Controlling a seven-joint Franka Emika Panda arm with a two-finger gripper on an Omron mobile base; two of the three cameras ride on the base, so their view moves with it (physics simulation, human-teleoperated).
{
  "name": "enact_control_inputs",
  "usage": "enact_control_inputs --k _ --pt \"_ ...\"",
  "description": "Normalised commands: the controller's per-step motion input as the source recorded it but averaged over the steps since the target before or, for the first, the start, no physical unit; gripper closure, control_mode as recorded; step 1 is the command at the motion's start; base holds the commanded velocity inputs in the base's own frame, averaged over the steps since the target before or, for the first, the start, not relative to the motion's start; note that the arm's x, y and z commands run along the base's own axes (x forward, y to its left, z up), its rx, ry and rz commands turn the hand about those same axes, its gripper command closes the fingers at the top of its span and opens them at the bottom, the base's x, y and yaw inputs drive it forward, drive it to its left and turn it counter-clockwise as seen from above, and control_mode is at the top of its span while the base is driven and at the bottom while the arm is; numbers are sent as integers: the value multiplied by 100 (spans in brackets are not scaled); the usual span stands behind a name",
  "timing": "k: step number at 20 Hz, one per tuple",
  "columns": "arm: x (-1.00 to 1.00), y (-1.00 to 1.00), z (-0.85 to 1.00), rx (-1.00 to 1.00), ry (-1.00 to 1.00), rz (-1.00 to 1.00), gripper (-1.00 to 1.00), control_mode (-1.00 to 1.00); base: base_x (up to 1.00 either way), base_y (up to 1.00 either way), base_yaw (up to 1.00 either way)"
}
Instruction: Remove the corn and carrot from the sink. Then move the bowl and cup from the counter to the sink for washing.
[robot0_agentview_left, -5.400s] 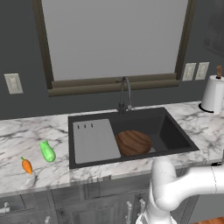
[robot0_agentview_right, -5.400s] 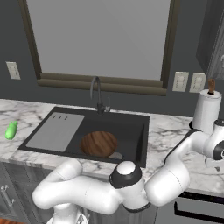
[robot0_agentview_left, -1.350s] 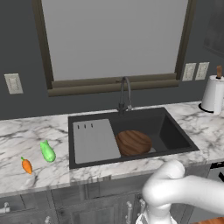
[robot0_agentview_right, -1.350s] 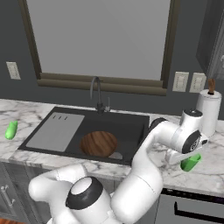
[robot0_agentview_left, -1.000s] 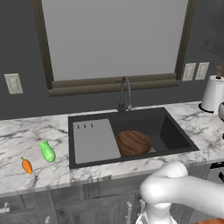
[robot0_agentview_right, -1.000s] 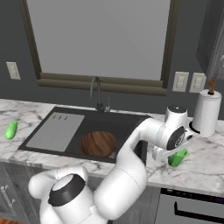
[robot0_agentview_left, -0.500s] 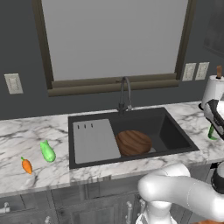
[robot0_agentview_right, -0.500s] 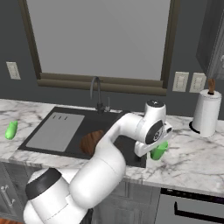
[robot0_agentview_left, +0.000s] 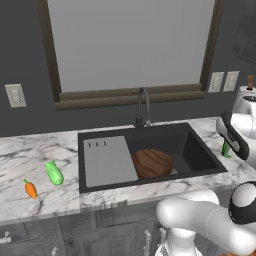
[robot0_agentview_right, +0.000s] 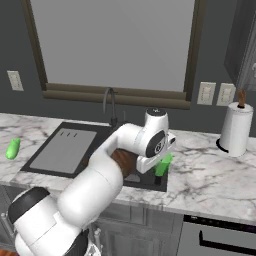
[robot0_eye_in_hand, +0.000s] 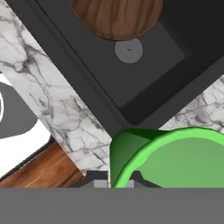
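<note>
Fingertips of your gripper (robot0_agentview_right: 161, 169) hide behind the small translucent green cup (robot0_agentview_right: 163, 165) they pinch, above the black rectangular sink's (robot0_agentview_right: 150, 183) right rim; no writing readable.

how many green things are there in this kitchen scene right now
2, unless more are hidden. The corn lies on the counter left of the sink, beside the carrot. The cup is in the gripper, above the sink's right edge.
</note>
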Motion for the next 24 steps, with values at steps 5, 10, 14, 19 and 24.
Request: enact_control_inputs --k 5,10,14,19,24 --pt "21 54 5 0 0 11 100 -100 0 0 0" --pt "29 50 1 0 0 9 100 -100 0 0 0" --pt "38 40 -2 0 0 5 100 -100 0 0 0" --pt "45 29 -12 0 0 1 100 -100 0 0 0" --pt "46 13 -21 -1 0 0 100 -100 0 0 0"
